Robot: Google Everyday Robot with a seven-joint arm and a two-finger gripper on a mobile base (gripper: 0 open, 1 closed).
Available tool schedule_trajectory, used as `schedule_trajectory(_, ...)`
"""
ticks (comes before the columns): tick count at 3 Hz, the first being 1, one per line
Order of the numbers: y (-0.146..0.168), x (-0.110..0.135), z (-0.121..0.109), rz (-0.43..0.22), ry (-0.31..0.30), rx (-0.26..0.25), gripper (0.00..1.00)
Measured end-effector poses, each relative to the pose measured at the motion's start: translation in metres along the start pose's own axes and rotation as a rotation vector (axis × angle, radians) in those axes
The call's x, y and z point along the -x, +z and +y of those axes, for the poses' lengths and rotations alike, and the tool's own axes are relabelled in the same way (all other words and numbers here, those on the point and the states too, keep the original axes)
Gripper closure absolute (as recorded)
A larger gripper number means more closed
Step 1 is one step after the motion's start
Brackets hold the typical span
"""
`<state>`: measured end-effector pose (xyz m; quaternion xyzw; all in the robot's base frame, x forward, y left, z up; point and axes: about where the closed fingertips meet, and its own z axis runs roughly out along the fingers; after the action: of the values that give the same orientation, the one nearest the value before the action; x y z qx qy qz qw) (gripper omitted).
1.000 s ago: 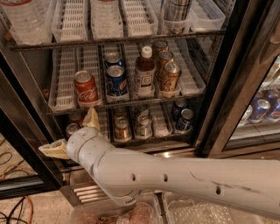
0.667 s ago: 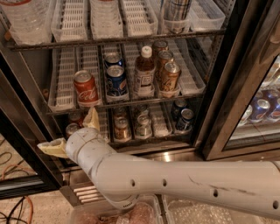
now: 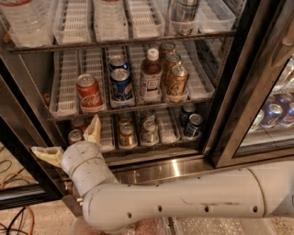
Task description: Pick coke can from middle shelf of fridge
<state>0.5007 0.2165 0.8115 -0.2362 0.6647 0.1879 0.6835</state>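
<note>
The red coke can (image 3: 89, 92) stands upright at the front left of the middle shelf (image 3: 133, 108) of the open fridge (image 3: 229, 92). To its right stand a blue Pepsi can (image 3: 121, 84), a bottle (image 3: 150, 75) and gold-brown cans (image 3: 177, 80). My gripper (image 3: 71, 140) is open and empty, below and slightly left of the coke can, in front of the lower shelf. One cream finger (image 3: 94, 130) points up towards the shelf edge, the other (image 3: 47, 154) points left.
The top shelf (image 3: 110, 43) holds plastic bottles and a silver can (image 3: 185, 13). The lower shelf holds several cans (image 3: 126, 134). The dark frame (image 3: 250, 87) stands at the right, with more cans (image 3: 275, 112) behind glass. My white arm (image 3: 193, 197) crosses the bottom. Cables (image 3: 18, 215) lie at the lower left.
The arm has shifted slightly; the gripper stays open below the coke can in nearly the same place.
</note>
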Motion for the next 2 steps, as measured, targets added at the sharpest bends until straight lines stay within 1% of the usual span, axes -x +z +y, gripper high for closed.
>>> schedule_trajectory(1, 0.007, 0.015, -0.029, -0.054, -0.036, -0.138, 0.00)
schedule_trajectory(2, 0.002, 0.022, -0.059, -0.046, -0.107, -0.231, 0.00)
